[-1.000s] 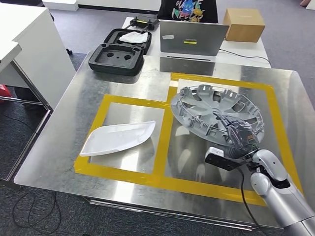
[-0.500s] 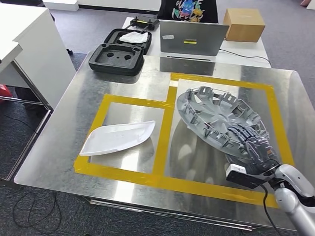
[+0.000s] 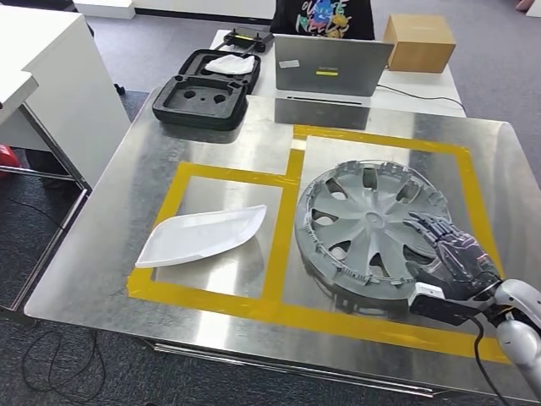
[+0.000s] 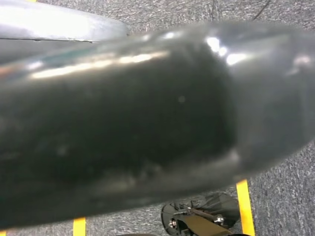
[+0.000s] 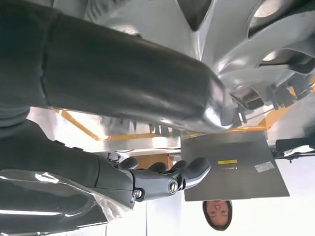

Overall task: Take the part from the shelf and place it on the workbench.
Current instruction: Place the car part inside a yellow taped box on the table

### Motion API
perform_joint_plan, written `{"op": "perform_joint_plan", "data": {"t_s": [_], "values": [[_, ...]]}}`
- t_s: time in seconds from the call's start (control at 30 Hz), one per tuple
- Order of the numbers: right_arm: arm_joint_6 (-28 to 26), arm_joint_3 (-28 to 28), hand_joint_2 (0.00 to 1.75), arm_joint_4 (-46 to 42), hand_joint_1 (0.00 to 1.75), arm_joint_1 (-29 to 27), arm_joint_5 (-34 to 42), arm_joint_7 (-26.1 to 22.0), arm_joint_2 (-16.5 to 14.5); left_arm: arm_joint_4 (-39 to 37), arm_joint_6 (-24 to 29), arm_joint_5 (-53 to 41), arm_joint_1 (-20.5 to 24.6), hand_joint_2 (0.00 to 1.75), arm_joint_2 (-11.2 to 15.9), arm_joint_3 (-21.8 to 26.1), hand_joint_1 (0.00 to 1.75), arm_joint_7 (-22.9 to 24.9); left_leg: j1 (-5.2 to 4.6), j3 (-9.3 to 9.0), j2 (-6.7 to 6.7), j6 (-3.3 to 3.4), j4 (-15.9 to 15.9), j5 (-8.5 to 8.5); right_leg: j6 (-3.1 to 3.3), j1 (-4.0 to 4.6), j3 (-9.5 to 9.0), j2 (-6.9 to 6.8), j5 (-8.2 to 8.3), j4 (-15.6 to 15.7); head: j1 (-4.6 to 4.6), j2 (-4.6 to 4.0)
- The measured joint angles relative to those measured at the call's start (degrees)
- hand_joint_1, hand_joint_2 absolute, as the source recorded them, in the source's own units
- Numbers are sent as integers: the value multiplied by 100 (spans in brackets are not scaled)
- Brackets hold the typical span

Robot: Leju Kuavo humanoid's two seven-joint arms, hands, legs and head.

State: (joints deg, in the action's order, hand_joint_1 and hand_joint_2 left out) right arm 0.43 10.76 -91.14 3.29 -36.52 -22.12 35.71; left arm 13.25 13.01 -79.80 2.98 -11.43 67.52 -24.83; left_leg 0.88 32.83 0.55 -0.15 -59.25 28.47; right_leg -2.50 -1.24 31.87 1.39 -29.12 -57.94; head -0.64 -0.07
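At the near right corner of the worktop (image 3: pixel 90 254) we see our right hand (image 3: pixel 461 258) with its fingers (image 3: pixel 428 227) spread apart and holding nothing, laid out over the right rim of the wheel cover (image 3: pixel 370 230). From the right wrist view the thumb (image 5: pixel 148 83) runs across the cover's spokes and the darker fingers (image 5: pixel 163 179) stretch out straight below it; we cannot tell whether they press on the part or merely hover. Our wheel cover lies flat, back side up, inside the right-hand square of yellow tape (image 3: pixel 281 245), close to that square's near edge. Left of it, in the other taped square, a white curved panel (image 3: pixel 203 236) lies on the metal. Toward the far left corner sits an open black foam case (image 3: pixel 207 89) with a white piece in its lid. Along the far edge a grey laptop (image 3: pixel 331 68) stands with its back to us, a cardboard box (image 3: pixel 419 42) to its right, and a person in a printed black shirt (image 3: pixel 322 17) behind it. Of our left hand we cannot tell the state.
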Motion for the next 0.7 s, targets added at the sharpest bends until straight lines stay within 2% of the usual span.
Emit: {"op": "perform_joint_plan", "data": {"t_s": [0.33, 0.6, 0.7], "values": [[153, 8, 0, -51, 0, 41, -121, -3, 156, 0, -11, -5, 1, 0, -1, 0, 0, 0, 1, 0, 0, 0, 1, 0, 0, 2, -1, 0, 0, -1, 2, 0], [427, 190, 0, -81, 0, 340, -576, 250, 409, 0, -33, -24, 4, 0, -22, 0, 0, 0, 0, 0, 0, 1, 0, -1, 0, 1, -3, -1, 1, 0, 1, 0], [449, 254, 131, -91, 0, 405, -516, 291, 475, 0, -40, -19, 5, 0, -41, 0, 0, 0, 0, 0, 0, 1, 0, -1, 0, 1, -2, -3, 1, 0, 0, 0]]}}
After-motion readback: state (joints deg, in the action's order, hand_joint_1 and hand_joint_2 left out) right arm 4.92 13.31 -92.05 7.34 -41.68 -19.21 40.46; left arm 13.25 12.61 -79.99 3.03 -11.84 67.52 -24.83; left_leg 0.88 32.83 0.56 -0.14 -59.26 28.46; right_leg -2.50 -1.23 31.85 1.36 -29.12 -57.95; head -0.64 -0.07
